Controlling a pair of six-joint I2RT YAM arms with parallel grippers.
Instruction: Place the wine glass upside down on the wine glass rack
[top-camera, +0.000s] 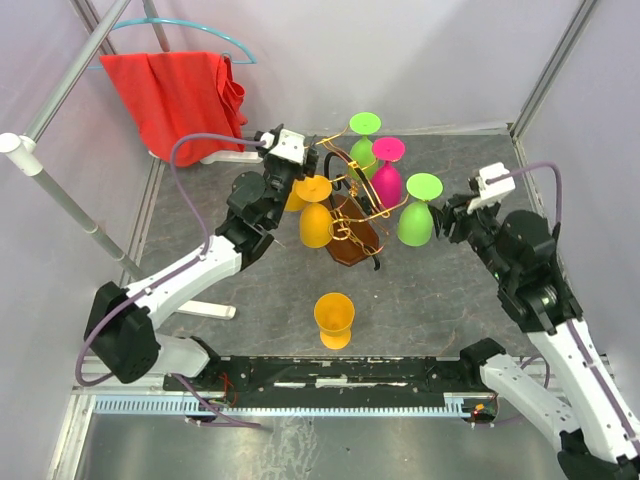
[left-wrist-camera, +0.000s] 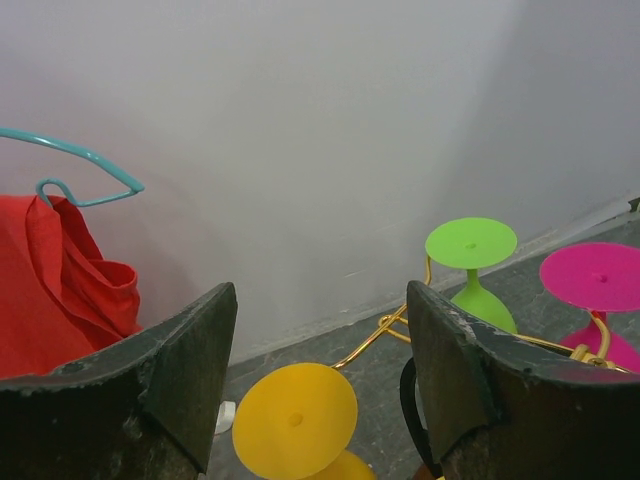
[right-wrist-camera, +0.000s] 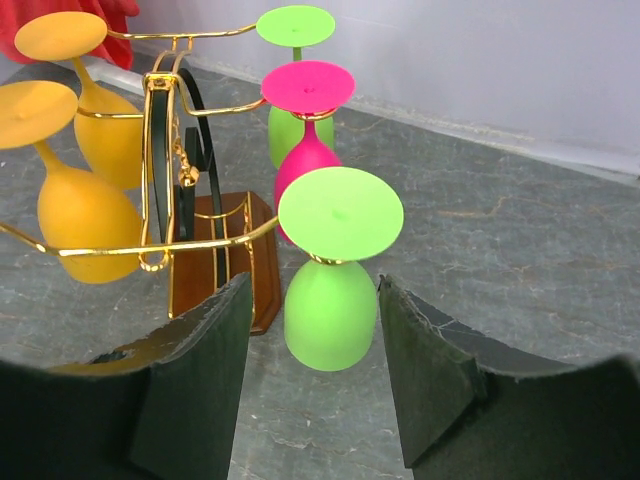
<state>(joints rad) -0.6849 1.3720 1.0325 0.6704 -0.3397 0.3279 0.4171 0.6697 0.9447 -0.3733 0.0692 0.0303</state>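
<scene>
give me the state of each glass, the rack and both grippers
wine glass rack, upright, five glasses on it
near orange glass, hung upside down
far orange glass, hung upside down
pink glass, hung upside down
far green glass, hung upside down
near green glass, hung upside down, ungripped
loose orange glass, standing on the table, off the rack
left gripper, open, empty
right gripper, part open, just short of near green glass

Lighting: bright, even, diffuse from above. Shadows: soft, faint. Focus: 3 views sharp; nearest foreground slightly soft.
</scene>
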